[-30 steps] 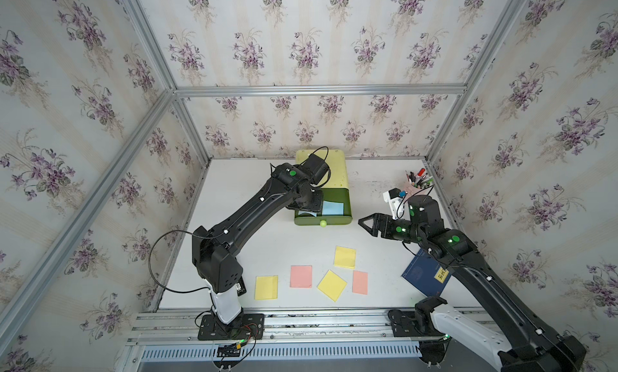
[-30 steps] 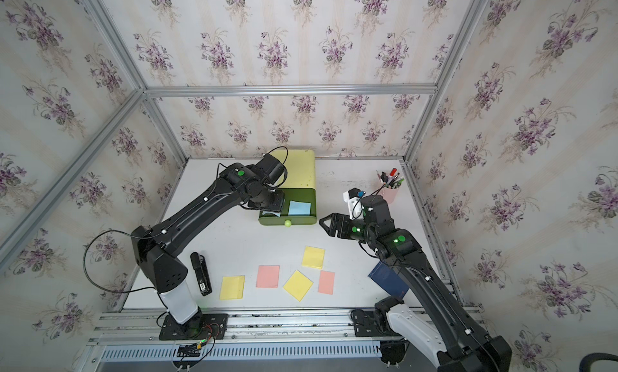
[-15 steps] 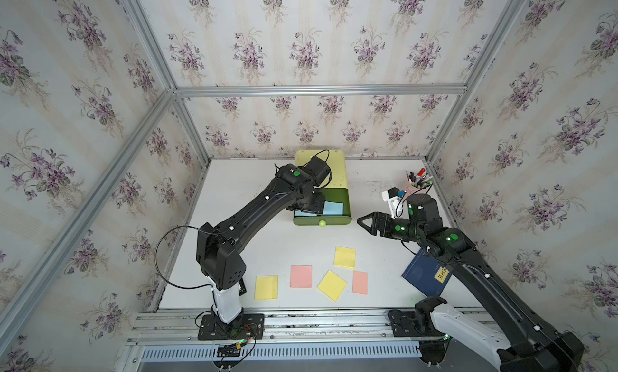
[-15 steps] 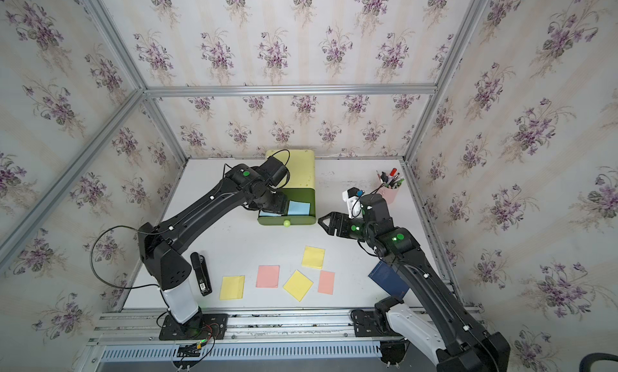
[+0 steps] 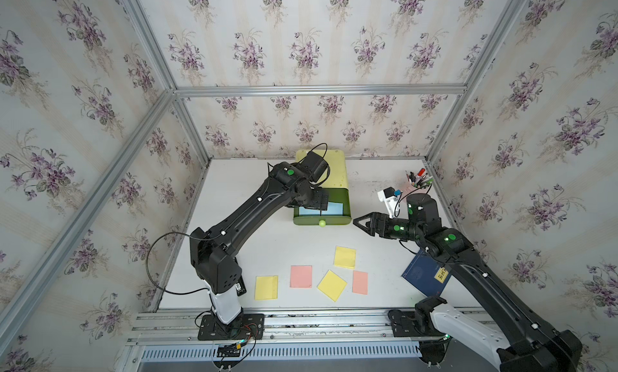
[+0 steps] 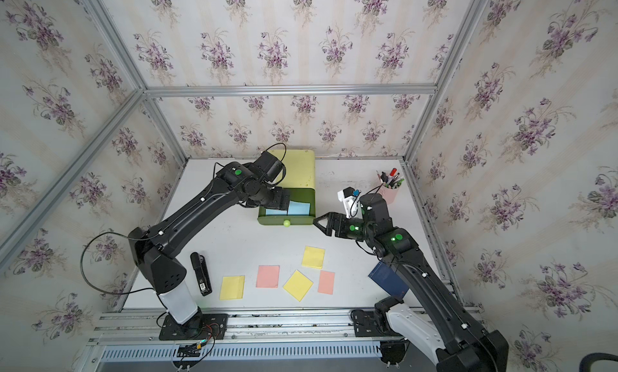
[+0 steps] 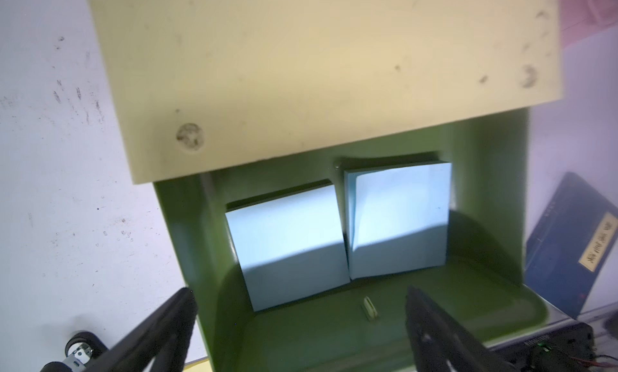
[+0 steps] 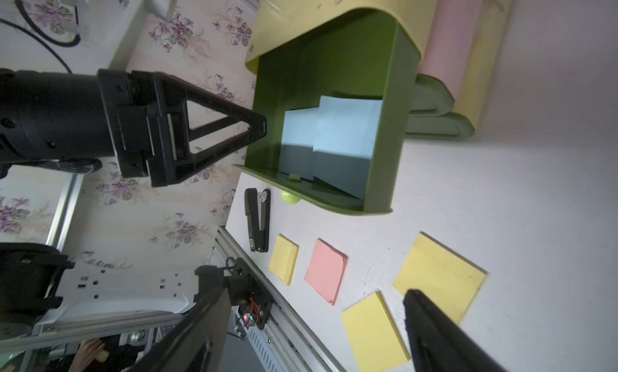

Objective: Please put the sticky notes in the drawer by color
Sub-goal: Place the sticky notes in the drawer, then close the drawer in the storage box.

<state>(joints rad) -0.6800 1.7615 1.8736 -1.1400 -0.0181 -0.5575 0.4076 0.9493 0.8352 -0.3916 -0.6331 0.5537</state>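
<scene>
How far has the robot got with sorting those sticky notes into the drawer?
Done: both light blue notes lie side by side in the open drawer. In hand: nothing; the left gripper hangs open over that drawer and the right gripper is open beside it. Left: three yellow notes and two pink notes lie on the table, unsorted.
</scene>
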